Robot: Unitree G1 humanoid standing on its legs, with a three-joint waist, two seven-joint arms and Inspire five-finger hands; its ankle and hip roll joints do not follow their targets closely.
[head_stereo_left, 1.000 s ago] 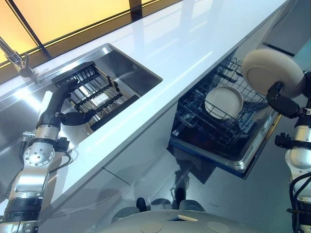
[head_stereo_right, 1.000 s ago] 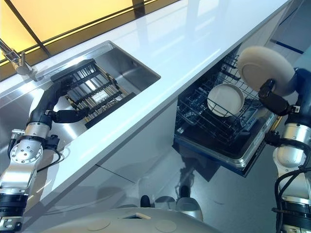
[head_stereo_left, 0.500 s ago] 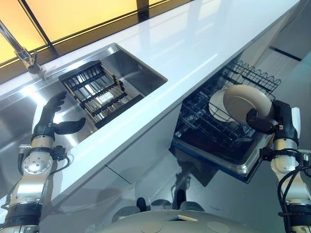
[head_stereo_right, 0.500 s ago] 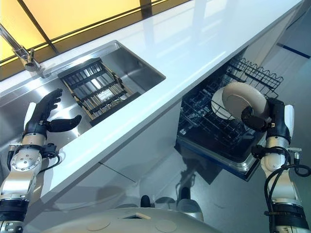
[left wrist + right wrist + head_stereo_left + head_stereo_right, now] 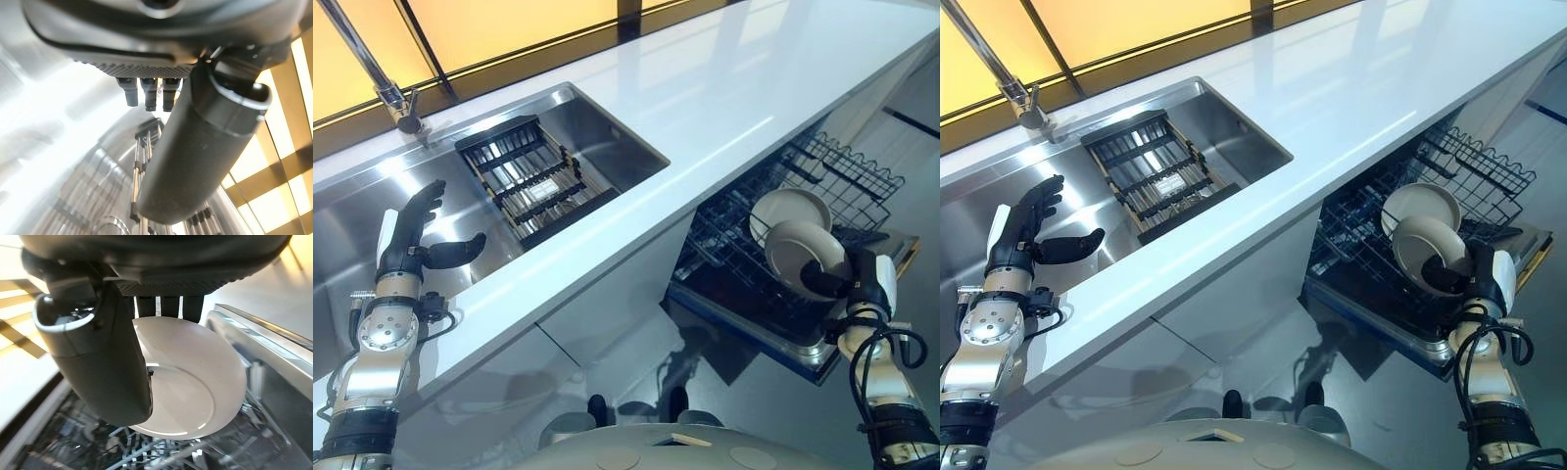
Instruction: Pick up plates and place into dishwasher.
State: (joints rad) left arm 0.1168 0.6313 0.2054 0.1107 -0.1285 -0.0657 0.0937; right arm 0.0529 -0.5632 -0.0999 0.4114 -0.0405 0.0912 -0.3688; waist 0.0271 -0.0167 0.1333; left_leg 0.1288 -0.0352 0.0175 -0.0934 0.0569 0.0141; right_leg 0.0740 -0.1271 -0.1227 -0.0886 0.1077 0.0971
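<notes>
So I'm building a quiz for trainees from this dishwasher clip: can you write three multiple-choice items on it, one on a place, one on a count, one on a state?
1. Where is the left hand?
A. over the sink
B. inside the dishwasher
C. flat on the counter

2. How many white plates are at the dishwasher rack?
A. one
B. two
C. four

3. What is the right hand doing?
A. hanging open with nothing in it
B. gripping a held plate
C. pushing the rack in

Answers:
1 A, its fingers spread above the steel sink beside the dark drainer rack.
2 B, the racked plate stands in the wires and the held plate is just in front of it.
3 B, in the right wrist view the thumb and fingers pinch the plate over the rack.
</notes>
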